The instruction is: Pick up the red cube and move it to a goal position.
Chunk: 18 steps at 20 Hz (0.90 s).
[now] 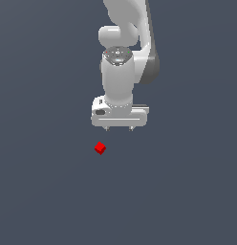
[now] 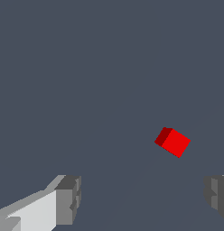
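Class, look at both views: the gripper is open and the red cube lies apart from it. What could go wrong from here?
1. The cube sits off to one side of the gripper; a straight descent may miss it.
2. The cube lies turned against the fingers, so closing may twist or push it away.

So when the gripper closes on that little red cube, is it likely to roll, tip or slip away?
The red cube has flat faces, so it probably won't roll. It sits turned relative to the open gripper, so it may twist when squeezed. Being tiny, it likely lifts easily.
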Motion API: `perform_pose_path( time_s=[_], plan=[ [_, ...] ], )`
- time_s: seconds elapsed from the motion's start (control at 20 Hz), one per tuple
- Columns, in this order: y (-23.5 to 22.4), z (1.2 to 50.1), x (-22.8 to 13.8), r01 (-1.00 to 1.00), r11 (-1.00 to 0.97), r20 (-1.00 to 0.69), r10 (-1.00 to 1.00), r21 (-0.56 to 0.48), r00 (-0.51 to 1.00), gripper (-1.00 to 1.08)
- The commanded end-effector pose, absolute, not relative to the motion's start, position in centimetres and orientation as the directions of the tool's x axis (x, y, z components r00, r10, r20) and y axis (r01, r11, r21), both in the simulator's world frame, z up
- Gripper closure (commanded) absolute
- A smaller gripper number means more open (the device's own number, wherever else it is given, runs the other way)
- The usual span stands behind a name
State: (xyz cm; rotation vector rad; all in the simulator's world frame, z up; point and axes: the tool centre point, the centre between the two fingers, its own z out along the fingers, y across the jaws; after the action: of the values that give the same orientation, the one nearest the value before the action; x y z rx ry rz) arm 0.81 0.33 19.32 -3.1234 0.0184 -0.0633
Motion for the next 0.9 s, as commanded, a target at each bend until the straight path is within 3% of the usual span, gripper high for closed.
perform_pose_path(
  time_s=[0.0,0.45,0.85],
  plan=[
    [0.3,19.3,0.8,-0.011,-1.0,0.04,-0.012,-0.018,0.999,-0.92],
    [-1.0,17.0,1.2,-0.089,-0.996,0.035,-0.09,-0.016,0.995,-0.92],
    [-4.6,10.7,1.6,-0.294,-0.956,0.02,-0.294,-0.008,0.956,-0.92]
  ],
)
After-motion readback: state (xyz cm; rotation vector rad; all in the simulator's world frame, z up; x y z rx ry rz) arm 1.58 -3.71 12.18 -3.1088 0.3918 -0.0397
